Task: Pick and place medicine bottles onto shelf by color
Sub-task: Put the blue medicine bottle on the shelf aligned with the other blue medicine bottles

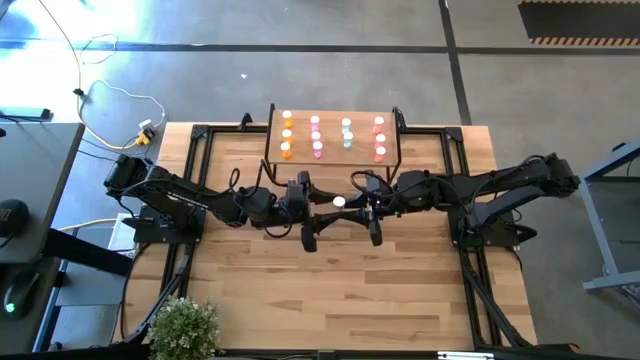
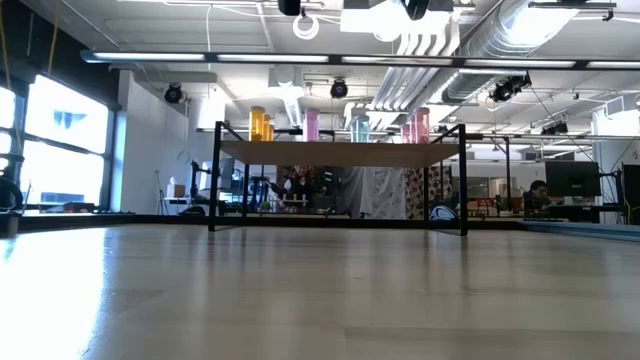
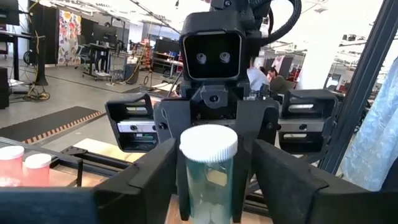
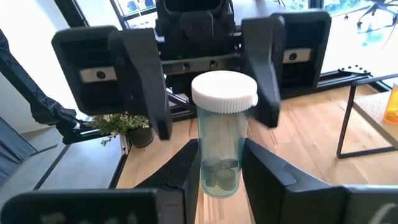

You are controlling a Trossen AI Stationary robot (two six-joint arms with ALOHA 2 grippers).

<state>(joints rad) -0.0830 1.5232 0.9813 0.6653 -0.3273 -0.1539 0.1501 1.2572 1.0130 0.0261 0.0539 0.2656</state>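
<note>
**Teal bottle passed between two grippers in front of the shelf**

The right gripper (image 4: 221,180) has its fingers closed on the lower body of a teal-green medicine bottle (image 4: 222,134), holding it upright with its white cap uppermost; the left gripper (image 4: 208,93) faces it from the far side, its fingers (image 4: 146,81) spread wide on either flank of the bottle and clear of its sides, so it grips nothing; seen from the left wrist, the bottle (image 3: 208,171) stands between that arm's own parted fingers (image 3: 283,180) with the right gripper's body behind it. From above, the two grippers meet over the table just in front of the shelf (image 1: 333,160), the bottle's cap (image 1: 339,202) between them; on the shelf stand rows of bottles (image 1: 316,135), orange at one end, then pink, teal, and red at the other; a potted plant (image 1: 185,326) sits at the table's near edge, well apart from the shelf.
</note>
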